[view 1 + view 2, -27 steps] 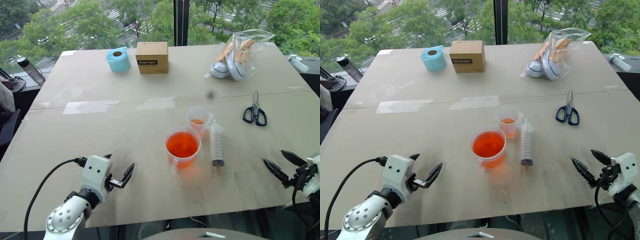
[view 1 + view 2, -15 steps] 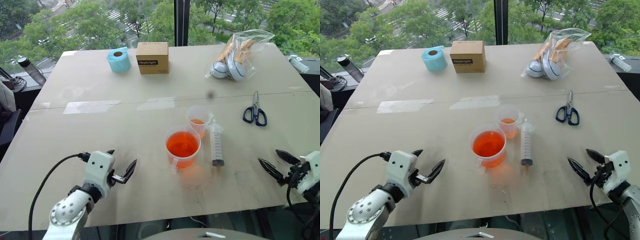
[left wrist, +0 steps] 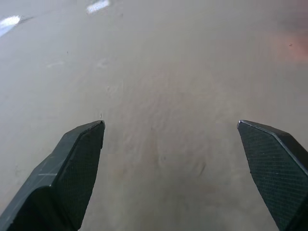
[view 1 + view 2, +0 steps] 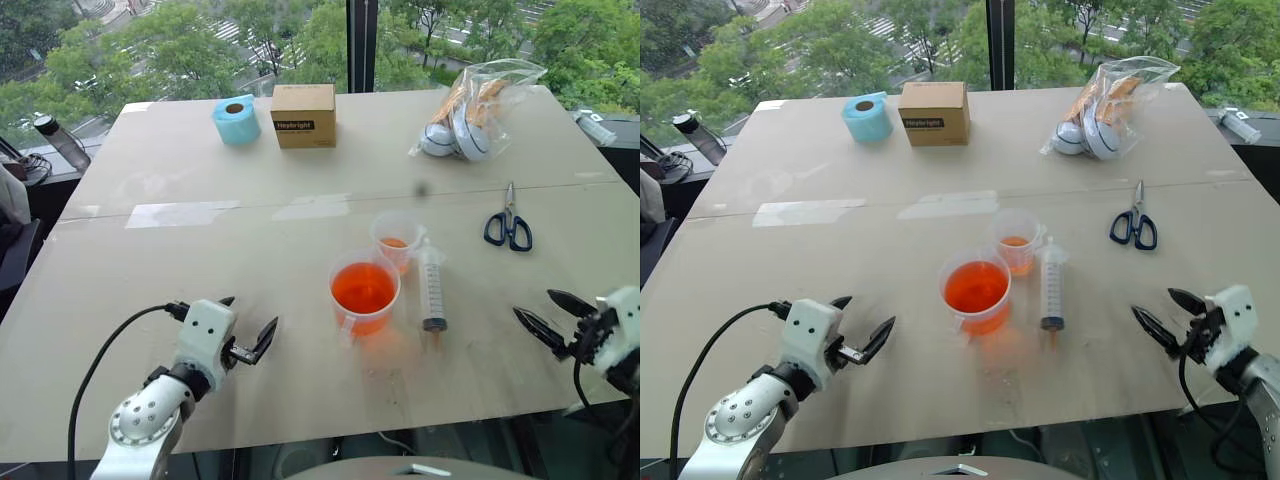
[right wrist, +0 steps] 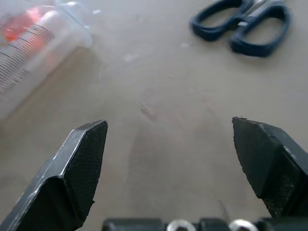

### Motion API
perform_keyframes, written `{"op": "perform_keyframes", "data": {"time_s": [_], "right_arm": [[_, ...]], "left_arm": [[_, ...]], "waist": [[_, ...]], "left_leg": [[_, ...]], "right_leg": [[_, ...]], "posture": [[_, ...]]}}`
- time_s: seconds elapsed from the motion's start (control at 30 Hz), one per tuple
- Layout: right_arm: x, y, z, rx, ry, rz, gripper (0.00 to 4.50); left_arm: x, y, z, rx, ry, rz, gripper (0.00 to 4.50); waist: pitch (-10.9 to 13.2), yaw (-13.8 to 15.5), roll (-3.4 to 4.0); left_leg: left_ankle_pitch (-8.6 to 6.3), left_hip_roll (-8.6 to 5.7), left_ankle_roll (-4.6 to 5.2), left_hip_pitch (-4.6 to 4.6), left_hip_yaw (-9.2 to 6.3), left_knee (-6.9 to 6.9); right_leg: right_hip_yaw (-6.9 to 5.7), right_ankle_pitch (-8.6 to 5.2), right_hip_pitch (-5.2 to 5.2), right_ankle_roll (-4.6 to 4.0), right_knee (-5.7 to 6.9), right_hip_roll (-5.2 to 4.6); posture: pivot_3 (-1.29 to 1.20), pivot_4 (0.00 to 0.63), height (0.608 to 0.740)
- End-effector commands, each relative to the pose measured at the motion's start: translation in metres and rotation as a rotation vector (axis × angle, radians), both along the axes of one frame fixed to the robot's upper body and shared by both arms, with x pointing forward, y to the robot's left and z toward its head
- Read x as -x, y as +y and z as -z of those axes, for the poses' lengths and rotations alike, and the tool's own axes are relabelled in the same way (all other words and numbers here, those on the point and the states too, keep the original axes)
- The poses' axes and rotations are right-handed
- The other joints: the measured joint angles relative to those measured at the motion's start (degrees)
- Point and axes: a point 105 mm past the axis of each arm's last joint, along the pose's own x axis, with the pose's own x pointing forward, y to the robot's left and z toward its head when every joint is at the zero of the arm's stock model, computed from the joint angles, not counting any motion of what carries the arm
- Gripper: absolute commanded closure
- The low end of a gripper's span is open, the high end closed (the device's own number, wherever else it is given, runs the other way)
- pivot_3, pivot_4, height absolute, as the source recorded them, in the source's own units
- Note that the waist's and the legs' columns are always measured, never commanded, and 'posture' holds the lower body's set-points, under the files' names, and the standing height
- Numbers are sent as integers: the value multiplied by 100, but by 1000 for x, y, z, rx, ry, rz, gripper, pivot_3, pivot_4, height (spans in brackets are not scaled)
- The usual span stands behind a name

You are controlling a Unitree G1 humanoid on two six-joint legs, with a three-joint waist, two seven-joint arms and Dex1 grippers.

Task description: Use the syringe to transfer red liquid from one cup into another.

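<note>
Left eye view: syringe (image 4: 433,291) lies on the counter (image 4: 200,250) beside the wide cup (image 4: 365,293) of red liquid (image 4: 364,288); left tool (image 4: 250,328) and right tool (image 4: 545,315) both spread, empty.

Syringe (image 4: 1052,286) lying beside wide cup (image 4: 976,292), small cup (image 4: 1018,242) behind, both pincers spread, empty

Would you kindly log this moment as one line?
left hand: open, empty | right hand: open, empty | syringe: lying on table, right of wide cup

Clear plastic syringe (image 4: 433,289) (matt table (image 4: 200,260)).
</note>
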Motion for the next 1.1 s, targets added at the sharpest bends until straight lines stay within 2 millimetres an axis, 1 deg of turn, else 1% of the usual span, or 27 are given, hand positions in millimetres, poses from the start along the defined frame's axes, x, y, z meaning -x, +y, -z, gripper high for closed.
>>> {"op": "perform_keyframes", "data": {"time_s": [0.03,0.13,0.2,0.27,0.33,0.4,0.47,0.53,0.67,0.73,0.8,0.83,0.9,0.93,1.07,1.1], "right_arm": [[-10,29,-25,31,30,-49,96],[-20,40,-31,74,108,-41,96],[-25,48,-35,111,140,-60,96],[-28,59,-39,110,178,-92,96],[-30,68,-39,140,227,-110,96],[-34,83,-40,169,234,-135,96],[-40,93,-35,178,290,-117,96],[-42,101,-32,181,337,-109,96],[-47,116,-28,170,380,-118,96],[-48,121,-22,173,403,-115,96],[-51,123,-14,210,422,-85,96],[-55,121,-9,234,433,-48,96],[-62,113,-5,297,419,34,96],[-63,113,-4,300,425,43,96],[-65,107,4,352,421,85,96],[-65,105,5,354,426,90,328]], "left_arm": [[7,-15,-38,15,-44,223,0],[11,-17,-59,-15,-30,352,0],[14,-21,-71,-25,-19,435,0],[16,-24,-82,-49,-11,505,0],[15,-25,-91,-58,-10,549,0],[14,-30,-104,-44,-19,602,0],[10,-34,-115,-75,-38,639,0],[7,-36,-122,-98,-47,658,0],[8,-42,-133,-87,-46,722,0],[9,-45,-137,-92,-46,755,0],[9,-49,-139,-97,-42,786,0],[9,-52,-140,-100,-43,805,0],[9,-56,-141,-104,-40,827,0],[8,-57,-142,-110,-42,835,0],[3,-61,-144,-124,-55,856,0],[2,-61,-144,-127,-57,861,0]], "waist": [[1,-5,-4],[2,6,-5],[4,25,-8],[5,28,-8],[6,19,-8],[13,10,-17],[18,-10,-26],[20,-33,-28],[23,-45,-28],[25,-57,-32],[26,-81,-33],[27,-92,-34],[25,-130,-38],[25,-137,-38],[21,-136,-44],[19,-133,-47]], "left_leg": [[0,2,-1,0,-3,9],[0,2,-4,-5,-5,9],[13,1,-26,-31,-5,12],[17,0,-32,-59,-5,24],[18,-1,-32,-62,-4,30],[18,-1,-31,-63,-3,37],[17,-1,-30,-59,-5,41],[17,0,-30,-58,-6,43],[19,-3,-34,-63,-4,44],[20,-5,-35,-75,-3,46],[21,-5,-36,-76,-3,46],[21,-6,-36,-76,-2,47],[21,-6,-35,-76,-1,47],[22,-5,-35,-69,0,51],[19,-5,-31,-55,3,57],[18,-5,-29,-53,3,57]], "right_leg": [[-1,-1,-2,-1,14,1],[-4,-2,-4,-2,10,0],[-5,-1,-27,-1,8,1],[-6,-1,-50,-1,16,2],[-6,-1,-49,0,16,4],[-5,-1,-50,0,23,8],[-5,-1,-50,0,33,11],[-5,-1,-52,0,44,15],[-1,-1,-57,2,44,17],[-1,0,-69,3,46,20],[0,0,-70,4,46,21],[1,0,-71,4,48,24],[2,0,-72,4,50,26],[6,0,-70,5,58,49],[15,2,-61,9,64,58],[15,3,-60,10,64,59]], "posture": [[0,150,740],[0,150,740],[0,150,740],[0,150,740],[0,150,740],[0,150,740],[0,150,740],[0,150,740],[0,150,740],[0,150,740],[0,150,740],[0,150,740],[0,150,740],[0,150,740],[0,150,740],[0,150,740]]}}
